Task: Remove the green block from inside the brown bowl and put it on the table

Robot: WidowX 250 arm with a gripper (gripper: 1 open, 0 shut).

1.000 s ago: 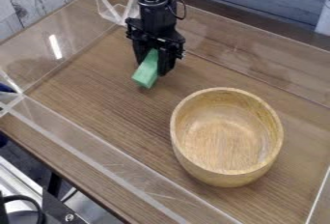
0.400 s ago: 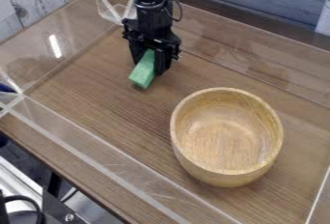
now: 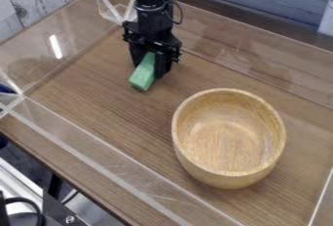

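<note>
One brown bowl (image 3: 229, 137) sits empty on the table (image 3: 92, 103).

Brown wood-grain table (image 3: 92, 94), fenced by low clear acrylic walls (image 3: 92, 157) along its edges. Carried directly on the wood, toward the near right: a round tan wooden bowl (image 3: 229, 136), upright, thick-walled, nothing seen inside. Well apart from it, toward the far left: a small green block (image 3: 144, 73), tilted, lower end down at the tabletop; contact with the wood could not be told for certain. Between the two, bare grain only. Pale glare streaks showed on the left wall.
</note>
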